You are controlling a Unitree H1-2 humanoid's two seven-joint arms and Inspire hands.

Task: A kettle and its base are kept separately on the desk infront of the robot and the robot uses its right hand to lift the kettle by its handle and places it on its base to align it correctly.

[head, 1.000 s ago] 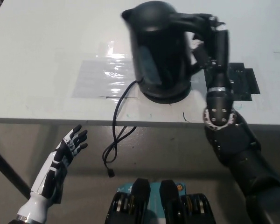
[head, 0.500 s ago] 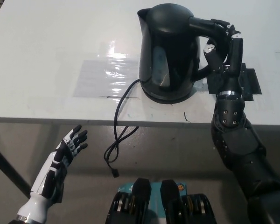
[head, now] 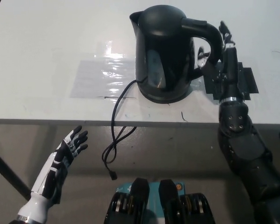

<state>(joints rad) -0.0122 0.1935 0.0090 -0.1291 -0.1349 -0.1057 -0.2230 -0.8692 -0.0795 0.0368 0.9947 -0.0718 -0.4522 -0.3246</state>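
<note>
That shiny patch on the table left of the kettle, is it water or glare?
Head view: it looks like glare, light reflecting off a clear plastic sheet taped flat on the table; the kettle also shows soft reflections, and the picture is sharp, without motion blur.

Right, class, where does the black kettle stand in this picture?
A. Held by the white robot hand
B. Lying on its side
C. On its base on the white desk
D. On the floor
C: the kettle stands upright on its base on the desk.
</note>
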